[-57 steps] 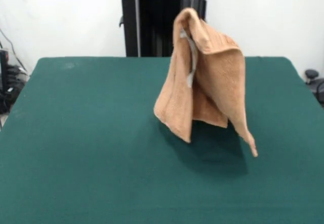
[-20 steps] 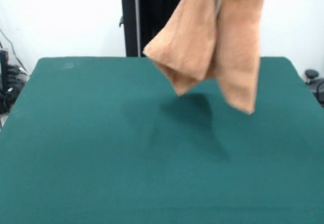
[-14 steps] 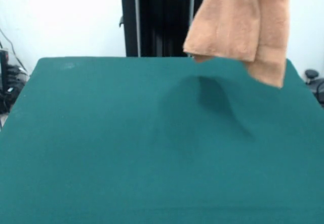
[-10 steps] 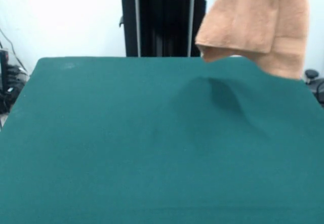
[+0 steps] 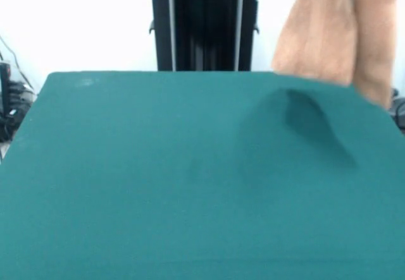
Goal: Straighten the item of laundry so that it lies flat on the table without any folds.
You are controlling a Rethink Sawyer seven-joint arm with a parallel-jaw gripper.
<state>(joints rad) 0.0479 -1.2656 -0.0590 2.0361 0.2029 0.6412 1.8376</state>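
A white wall (image 5: 82, 21) filled the background. Dark cables (image 5: 14, 97) and equipment clustered at the left edge of the view, and a small black object (image 5: 398, 109) sat at the right edge.

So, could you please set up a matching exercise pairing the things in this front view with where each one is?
Things:
1. towel
2. table
3. towel's shadow
4. black pedestal

Places:
A. behind the table's far edge, top centre
B. dark patch on the green cloth, right of centre
C. hanging in the air at the upper right, folded, clear of the cloth
D. fills the lower part of the picture, covered in green

Pairs: 1-C, 2-D, 3-B, 4-A
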